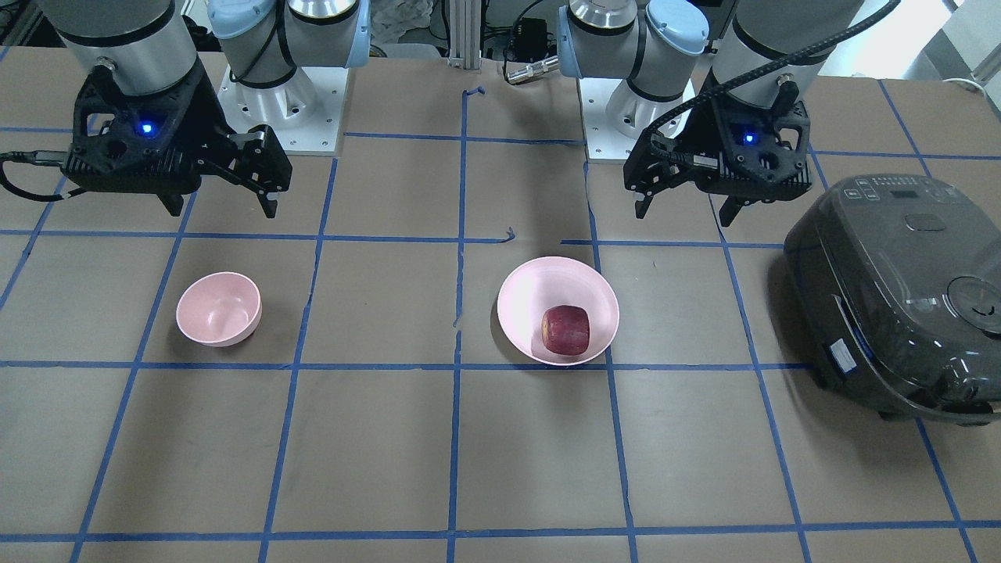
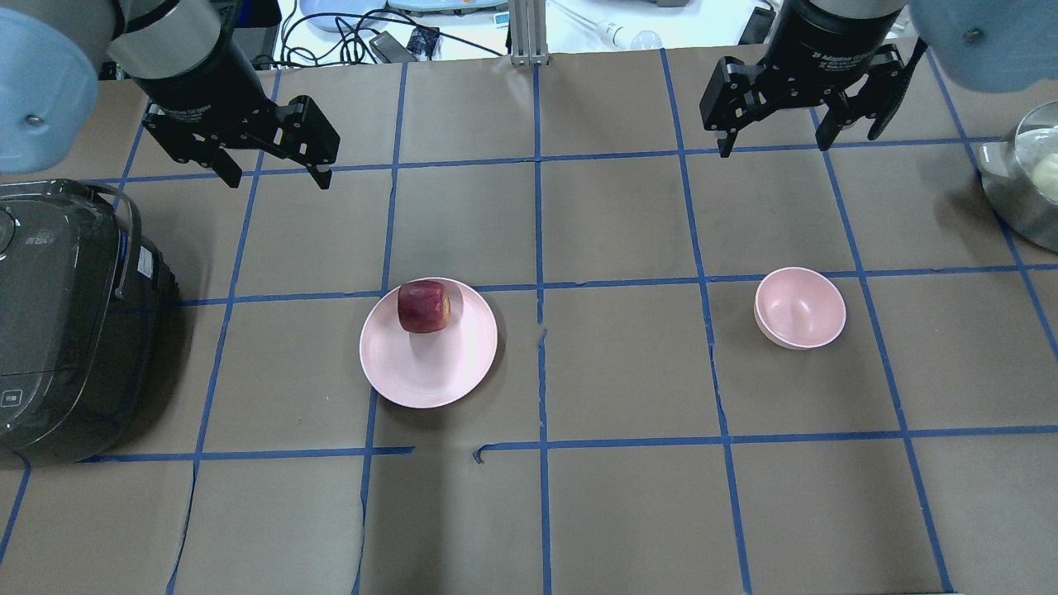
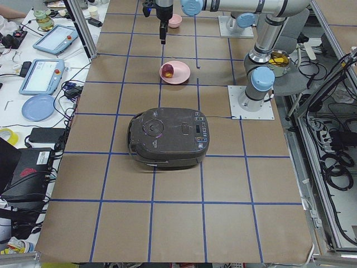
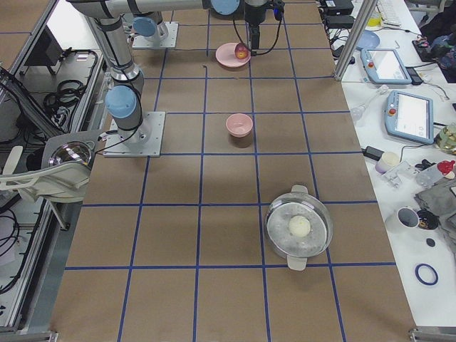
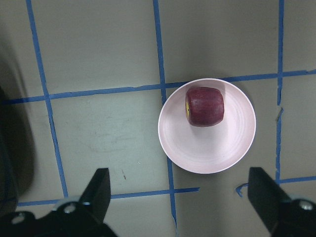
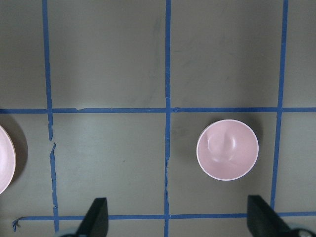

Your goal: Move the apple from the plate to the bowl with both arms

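Observation:
The dark red apple (image 2: 424,306) lies on the far part of the wide pale pink plate (image 2: 430,364) left of the table's middle; both also show in the left wrist view, apple (image 5: 204,106) on plate (image 5: 207,148). The small deep pink bowl (image 2: 800,307) stands empty to the right and shows in the right wrist view (image 6: 227,149). My left gripper (image 2: 277,178) hangs open and empty high above the table, behind and left of the plate. My right gripper (image 2: 775,142) hangs open and empty, behind the bowl.
A dark rice cooker (image 2: 62,318) sits at the table's left edge. A steel pot (image 2: 1029,186) with a pale round item stands at the right edge. Blue tape lines grid the brown table (image 2: 620,512).

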Controlling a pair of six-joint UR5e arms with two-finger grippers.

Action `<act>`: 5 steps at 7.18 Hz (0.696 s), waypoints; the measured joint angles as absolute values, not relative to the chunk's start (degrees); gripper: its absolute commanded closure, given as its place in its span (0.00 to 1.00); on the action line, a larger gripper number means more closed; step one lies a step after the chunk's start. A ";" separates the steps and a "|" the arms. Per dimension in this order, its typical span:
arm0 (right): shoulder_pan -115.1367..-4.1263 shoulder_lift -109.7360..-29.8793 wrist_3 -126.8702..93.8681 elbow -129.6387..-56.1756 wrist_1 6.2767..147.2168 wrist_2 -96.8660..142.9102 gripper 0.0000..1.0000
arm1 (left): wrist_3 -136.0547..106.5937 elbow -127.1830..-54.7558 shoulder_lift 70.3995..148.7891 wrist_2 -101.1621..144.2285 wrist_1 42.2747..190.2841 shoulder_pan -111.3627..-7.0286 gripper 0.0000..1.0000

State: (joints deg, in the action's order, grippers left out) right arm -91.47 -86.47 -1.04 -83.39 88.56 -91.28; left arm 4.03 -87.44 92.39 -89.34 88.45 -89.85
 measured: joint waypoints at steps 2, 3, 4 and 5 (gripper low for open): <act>-89.19 -86.25 0.38 -83.43 88.69 -91.17 0.00 | 2.58 -90.33 95.17 -89.13 82.30 -90.39 0.00; -85.24 -86.08 3.44 -83.54 88.48 -91.00 0.00 | 0.88 -94.05 97.16 -89.04 76.37 -90.89 0.00; -80.02 -85.95 8.42 -83.80 88.28 -90.92 0.00 | -0.54 -98.52 99.01 -89.03 70.08 -91.84 0.00; -75.08 -85.91 13.43 -84.53 88.37 -90.87 0.00 | -1.72 -102.57 100.71 -89.03 63.98 -93.07 0.00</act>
State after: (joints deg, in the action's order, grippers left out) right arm -75.08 -85.91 13.43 -84.53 88.37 -90.87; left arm -1.72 -102.57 100.71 -89.03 63.98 -93.07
